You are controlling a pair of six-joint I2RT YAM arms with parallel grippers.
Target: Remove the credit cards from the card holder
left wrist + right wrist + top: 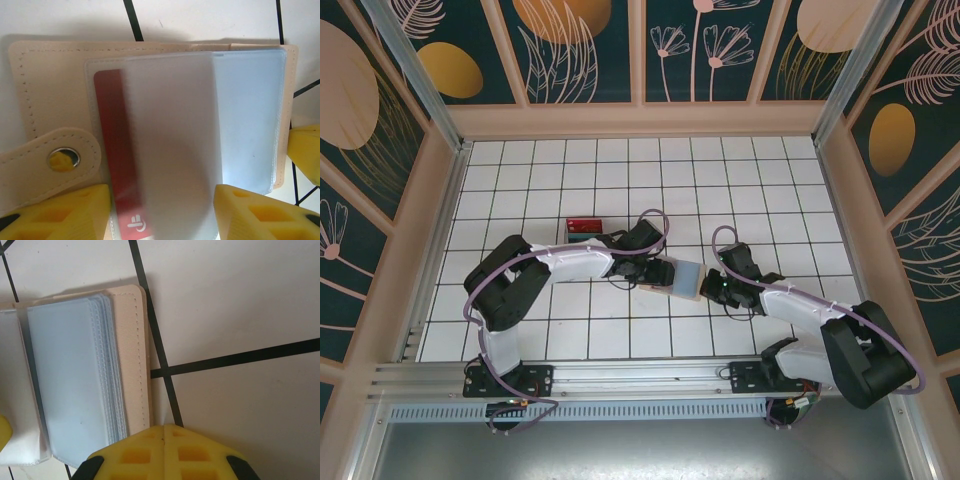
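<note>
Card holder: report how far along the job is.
Done: the card holder lies open, and two cards, red and teal, seem already out on the table. In hand: the left fingers straddle a lifted sleeve; the right fingers, shut, sit at the holder's edge. Left: a red card still in its sleeve.

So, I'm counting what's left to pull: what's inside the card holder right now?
A red card is tucked in the open card holder. A frosted sleeve in front hides the card's right part and anything behind it.
</note>
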